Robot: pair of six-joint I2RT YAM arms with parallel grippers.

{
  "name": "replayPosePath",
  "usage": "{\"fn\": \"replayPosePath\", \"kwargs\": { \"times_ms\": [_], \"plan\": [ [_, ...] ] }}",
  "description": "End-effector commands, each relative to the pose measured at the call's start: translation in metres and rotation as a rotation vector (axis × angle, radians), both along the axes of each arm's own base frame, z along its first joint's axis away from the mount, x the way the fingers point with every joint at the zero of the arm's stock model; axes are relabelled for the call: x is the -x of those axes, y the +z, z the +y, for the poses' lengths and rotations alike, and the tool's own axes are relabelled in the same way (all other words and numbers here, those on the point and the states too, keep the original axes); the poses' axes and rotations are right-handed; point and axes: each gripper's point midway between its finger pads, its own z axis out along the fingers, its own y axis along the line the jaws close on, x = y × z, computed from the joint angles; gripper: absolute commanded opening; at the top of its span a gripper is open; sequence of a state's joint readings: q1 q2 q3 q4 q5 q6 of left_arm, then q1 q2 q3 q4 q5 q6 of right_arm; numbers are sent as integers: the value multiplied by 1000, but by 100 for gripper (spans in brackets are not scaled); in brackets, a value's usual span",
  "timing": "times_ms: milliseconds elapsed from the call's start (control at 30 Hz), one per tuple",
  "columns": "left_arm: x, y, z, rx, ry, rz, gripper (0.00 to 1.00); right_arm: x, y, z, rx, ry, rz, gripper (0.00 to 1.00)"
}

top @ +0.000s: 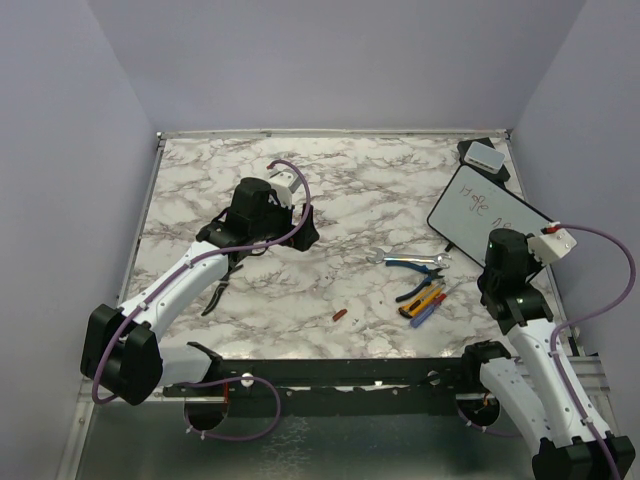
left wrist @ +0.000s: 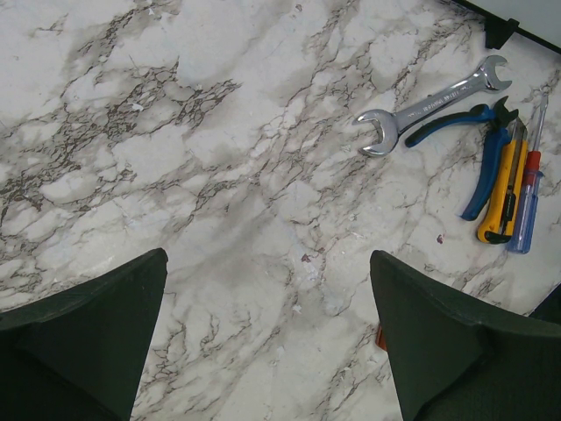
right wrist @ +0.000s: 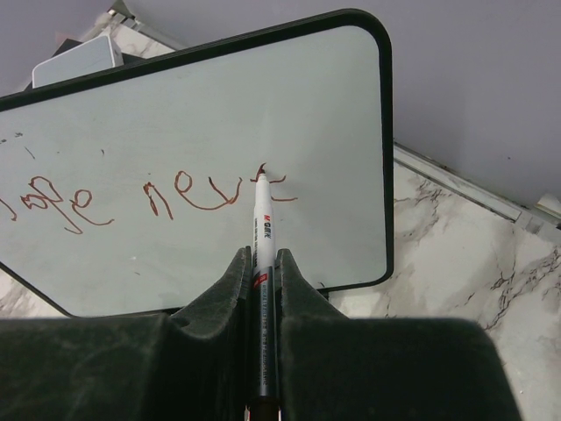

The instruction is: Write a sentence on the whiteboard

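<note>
The whiteboard (top: 478, 208) lies tilted at the table's right side. It is white with a thin black frame (right wrist: 219, 123) and carries red-brown handwriting. My right gripper (right wrist: 263, 256) is shut on a white marker (right wrist: 262, 219). The marker's tip touches the board at the end of the written line, near the board's right edge. In the top view this gripper (top: 506, 247) hangs over the board's near corner. My left gripper (left wrist: 267, 256) stands wide open above bare marble, left of centre (top: 268, 232), with nothing between its fingers.
A wrench (left wrist: 431, 103), blue-handled pliers (left wrist: 480, 153), a yellow utility knife (left wrist: 503, 197) and a screwdriver (left wrist: 529, 197) lie together right of centre (top: 420, 285). A small red piece (top: 340, 316) lies near the front. A grey-white block (top: 486, 155) sits at the back right corner.
</note>
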State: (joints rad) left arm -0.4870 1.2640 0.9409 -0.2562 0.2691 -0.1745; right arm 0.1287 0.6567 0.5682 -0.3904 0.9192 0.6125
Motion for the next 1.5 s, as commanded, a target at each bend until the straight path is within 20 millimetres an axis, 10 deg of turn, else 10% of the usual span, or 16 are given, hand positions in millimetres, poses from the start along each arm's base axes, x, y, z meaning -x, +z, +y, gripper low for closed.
{"fn": "replayPosePath", "kwargs": {
  "times_ms": [0,1467],
  "plan": [
    [2,2,-2,6,-11,-17,99,4,3,-8,13,-56,-19,1],
    [3,4,-3,10,-15,-21,99,15,14,-9,8,-48,-65,1]
  ]
}}
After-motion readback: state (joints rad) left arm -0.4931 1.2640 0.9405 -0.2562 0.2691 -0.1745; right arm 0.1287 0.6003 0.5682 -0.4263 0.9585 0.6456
